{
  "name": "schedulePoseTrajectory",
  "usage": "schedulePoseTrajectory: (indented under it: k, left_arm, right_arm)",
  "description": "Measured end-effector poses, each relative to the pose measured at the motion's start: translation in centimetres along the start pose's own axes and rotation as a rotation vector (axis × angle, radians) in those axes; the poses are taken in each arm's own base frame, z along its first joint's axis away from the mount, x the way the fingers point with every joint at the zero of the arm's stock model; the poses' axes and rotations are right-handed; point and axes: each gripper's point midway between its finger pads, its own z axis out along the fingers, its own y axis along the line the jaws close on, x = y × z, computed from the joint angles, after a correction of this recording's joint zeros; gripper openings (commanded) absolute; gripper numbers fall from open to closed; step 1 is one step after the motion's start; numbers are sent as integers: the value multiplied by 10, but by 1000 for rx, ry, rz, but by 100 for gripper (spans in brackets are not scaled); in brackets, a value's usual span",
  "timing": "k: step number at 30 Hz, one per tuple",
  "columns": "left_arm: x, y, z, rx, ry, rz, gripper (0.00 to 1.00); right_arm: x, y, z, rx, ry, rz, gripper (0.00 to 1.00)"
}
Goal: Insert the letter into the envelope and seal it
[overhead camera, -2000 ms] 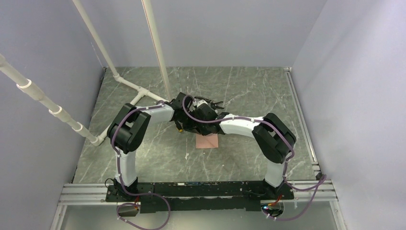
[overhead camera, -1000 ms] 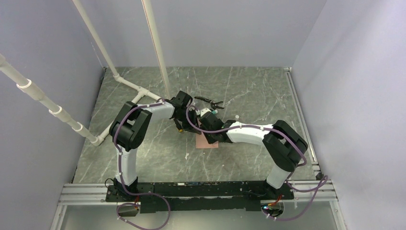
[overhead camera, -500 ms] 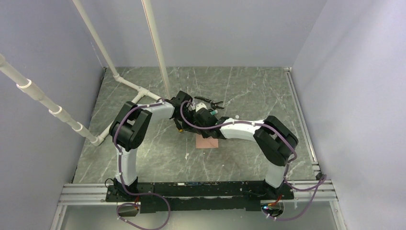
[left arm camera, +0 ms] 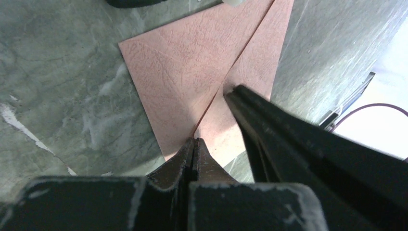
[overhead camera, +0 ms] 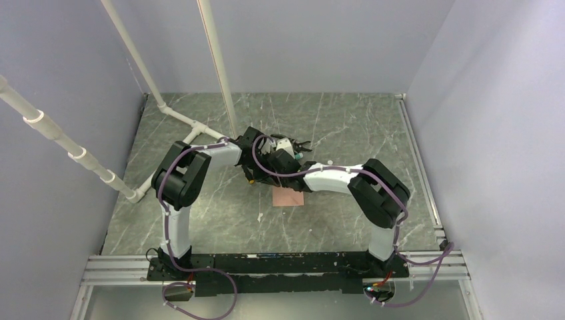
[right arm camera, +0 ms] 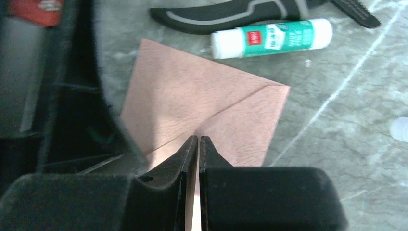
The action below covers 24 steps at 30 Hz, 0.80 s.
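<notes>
Right wrist, glue stick [right arm camera: 272, 37] near envelope [right arm camera: 192, 96], teal label illegible

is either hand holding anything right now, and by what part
Nothing looks gripped. Both the left hand and right hand are shut, tips pressing on the folded flap of the flat envelope.

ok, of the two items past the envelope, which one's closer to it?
The glue stick: white tube, green label, lying just off the far edge of the envelope. The black-handled tool lies beyond it, further away.
</notes>
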Motion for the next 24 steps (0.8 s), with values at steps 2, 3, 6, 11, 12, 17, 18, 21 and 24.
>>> schedulePoseTrajectory:
  k: [2,3,6,11,12,17,18,21,24]
  left_arm:
    - [0,0,0,1,0,0,3]
    - [0,0,0,1,0,0,3]
    - [0,0,0,3,0,-1,2]
    - [-1,0,-1,5,1,-2,2]
    - [-1,0,-1,6,1,-3,2]
    - [-1,0,-1,9,2,-5,2]
    - [-1,0,-1,10,3,-6,3]
    - [-1,1,-1,14,6,-10,2]
    - [-1,1,-1,19,10,-14,2]
  right_arm:
    - [-1,-8,2,30,-4,13,9]
    - [-3,-13,4,48,-6,20,9]
    - [-7,-27,9,86,-9,42,10]
    - [-9,-32,12,82,-5,36,13]
    - [-9,-30,10,67,-5,32,13]
    - [4,-16,-8,-42,5,12,15]
    - [6,-13,-12,-62,7,9,15]
    - [11,-6,-16,-105,16,-1,16]
    - [15,0,-17,-142,30,-14,15]
